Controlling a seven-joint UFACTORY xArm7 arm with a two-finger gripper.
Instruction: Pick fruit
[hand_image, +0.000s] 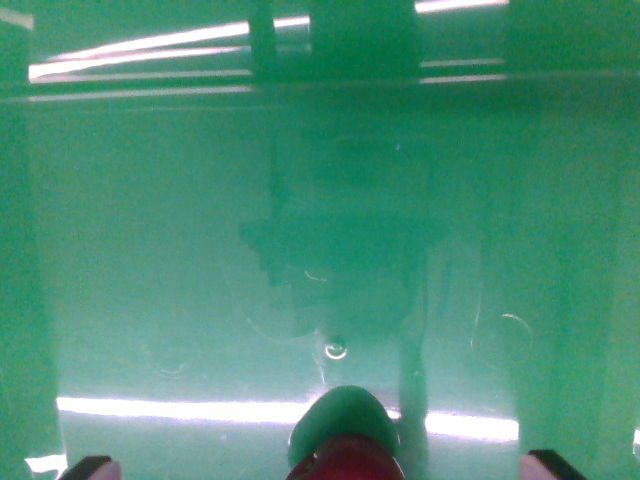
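A: Green fills nearly the whole wrist view: a glossy green surface (200, 250), probably the floor of a plastic bin, with bright light streaks across the top and a white band near the bottom edge

B: And the fruit?

A: One dark red, rounded thing (348, 462) sits at the bottom centre, cut off by the frame, with a green rounded cap above it. I take it for the fruit, though it is too blurred to say what kind

B: Is the gripper on it?

A: The gripper (322, 470) shows only as two dark fingertips in the bottom corners, one at the wrist view's left (90, 466) and one at the right. They stand wide apart, clear of the fruit on both sides, so the fingers are spread open and hold nothing. The fruit lies between them

B: How would you do the grasp well?

A: My judgement: keep the fruit centred between the tips, go down until they flank its widest part, then close gently so the round skin does not squirt out on that slick floor

B: Counts?

A: One fruit, two fingertips, one green surface. A dark shadow or reflection sits mid-frame; I cannot tell what casts it
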